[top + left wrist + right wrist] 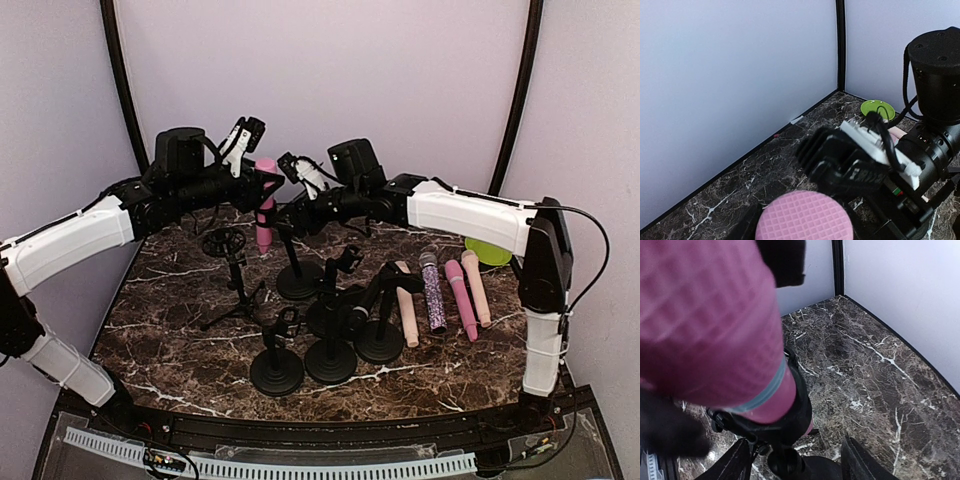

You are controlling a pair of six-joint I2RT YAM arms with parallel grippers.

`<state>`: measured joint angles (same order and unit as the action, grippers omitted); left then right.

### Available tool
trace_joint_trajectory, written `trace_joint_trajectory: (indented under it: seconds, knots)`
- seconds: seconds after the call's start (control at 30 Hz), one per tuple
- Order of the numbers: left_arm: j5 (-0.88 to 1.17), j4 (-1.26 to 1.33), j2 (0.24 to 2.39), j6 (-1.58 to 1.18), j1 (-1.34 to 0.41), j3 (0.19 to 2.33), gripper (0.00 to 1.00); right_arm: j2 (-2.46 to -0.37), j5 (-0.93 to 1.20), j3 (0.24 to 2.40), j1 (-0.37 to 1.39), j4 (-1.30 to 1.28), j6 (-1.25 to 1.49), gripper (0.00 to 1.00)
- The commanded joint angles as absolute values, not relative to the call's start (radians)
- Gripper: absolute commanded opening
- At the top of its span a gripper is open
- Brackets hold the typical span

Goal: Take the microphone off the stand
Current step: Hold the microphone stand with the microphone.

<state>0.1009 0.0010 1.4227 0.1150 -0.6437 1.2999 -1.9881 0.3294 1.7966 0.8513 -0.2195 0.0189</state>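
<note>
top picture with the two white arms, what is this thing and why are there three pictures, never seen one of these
These are two robot arms bolted to a marble table. The top picture looks down from behind them: left arm on the left, right arm on the right. The other two come from a camera on each wrist, so things look huge. A pink microphone stands upright in a black stand. The left arm's jaws seem to grip it near the head; the right arm's jaws sit open either side of the stand below its clip. Also on the table: four loose microphones, several empty stands and a green disc.
</note>
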Motion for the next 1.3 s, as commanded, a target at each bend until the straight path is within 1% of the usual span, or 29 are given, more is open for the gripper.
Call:
trace_joint_trajectory:
  seconds: [0.0, 0.13, 0.23, 0.27, 0.3, 0.33, 0.47, 0.6, 0.67, 0.77, 0.87, 1.1, 1.27]
  knots:
    - [0.151, 0.091, 1.373, 0.083, -0.641, 1.374, 0.0, -2.022, 0.374, 1.851, 0.861, -0.215, 0.014, 0.59]
    - [0.12, 0.097, 1.369, 0.09, -0.64, 1.376, 0.0, -2.028, 0.377, 1.839, 0.864, -0.206, 0.014, 0.53]
    - [0.108, 0.114, 1.36, 0.094, -0.638, 1.371, 0.0, -2.032, 0.368, 1.831, 0.865, -0.199, 0.015, 0.39]
    - [0.109, 0.116, 1.36, 0.093, -0.638, 1.372, 0.0, -2.034, 0.366, 1.83, 0.865, -0.196, 0.018, 0.36]
    - [0.115, 0.115, 1.362, 0.089, -0.637, 1.377, 0.0, -2.036, 0.366, 1.83, 0.866, -0.191, 0.02, 0.36]
    - [0.118, 0.115, 1.363, 0.087, -0.636, 1.379, 0.0, -2.038, 0.366, 1.83, 0.867, -0.19, 0.022, 0.36]
    - [0.12, 0.117, 1.364, 0.075, -0.633, 1.385, 0.0, -2.041, 0.366, 1.822, 0.867, -0.176, 0.034, 0.48]
    - [0.067, 0.117, 1.357, 0.076, -0.631, 1.382, 0.0, -2.026, 0.361, 1.787, 0.867, -0.144, 0.049, 0.51]
    - [0.054, 0.118, 1.354, 0.072, -0.63, 1.377, 0.0, -2.016, 0.359, 1.766, 0.867, -0.126, 0.053, 0.51]
    - [0.033, 0.117, 1.35, 0.065, -0.628, 1.371, 0.0, -2.005, 0.356, 1.747, 0.867, -0.107, 0.058, 0.47]
    - [0.013, 0.119, 1.342, 0.054, -0.624, 1.361, 0.0, -1.992, 0.357, 1.718, 0.868, -0.079, 0.068, 0.46]
    - [0.069, 0.127, 1.328, 0.019, -0.618, 1.348, 0.0, -1.999, 0.373, 1.727, 0.868, -0.055, 0.073, 0.46]
    - [0.113, 0.127, 1.326, -0.01, -0.618, 1.349, 0.0, -2.009, 0.398, 1.738, 0.868, -0.033, 0.08, 0.39]
